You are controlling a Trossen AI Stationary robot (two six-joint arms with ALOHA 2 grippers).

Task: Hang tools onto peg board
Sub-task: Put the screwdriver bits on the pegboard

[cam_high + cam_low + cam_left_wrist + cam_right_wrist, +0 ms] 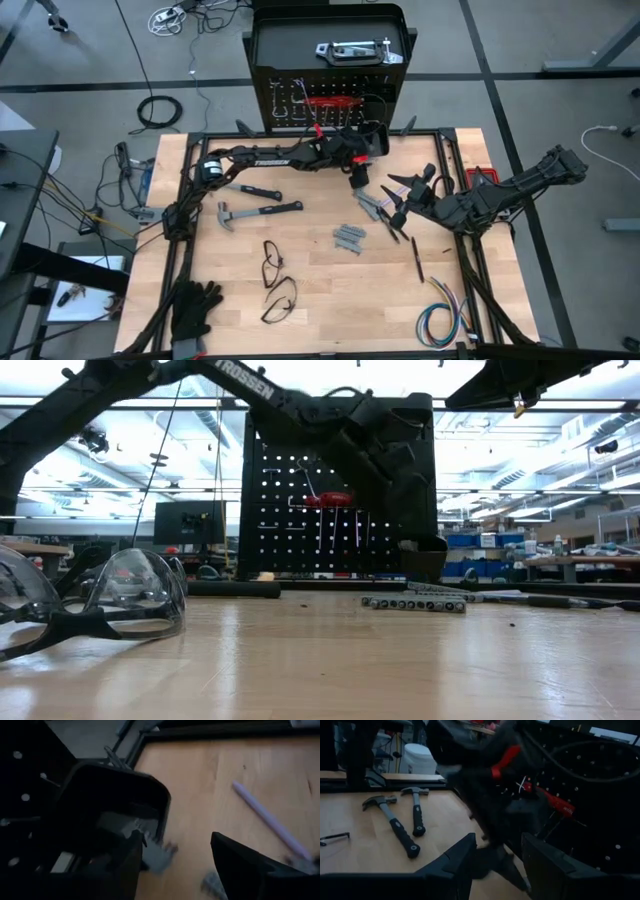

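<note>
Reaching over the far edge of the table, the left gripper (358,170) sits right at the small black bin (115,795) at the foot of the peg board (330,95); its fingers (250,865) stand apart with nothing between them, and a grey metal piece (152,852) lies in or at the lip of the bin, hard to say which from the blurred wrist view. On the board a red-handled tool (330,500) hangs from the hooks, and a silver tool (350,50) lies on top of the panel. So roughly one or two items look placed. Left on the table: two black-handled hammers (260,200) near the left arm, a grey cluster (348,238) in the middle, more grey pieces (375,205) just beside the right gripper (405,212), and a thin dark rod (417,258) nearer the front. Right gripper hovers high over the table's right-centre, fingers (455,862) partly open and holding nothing visible. Safety glasses (272,262), black gloves (195,305) and a wire bundle (445,318) lie toward the front, not part of the job. Most of the hanging is judged undone; hammers are the obvious big items remaining.
</note>
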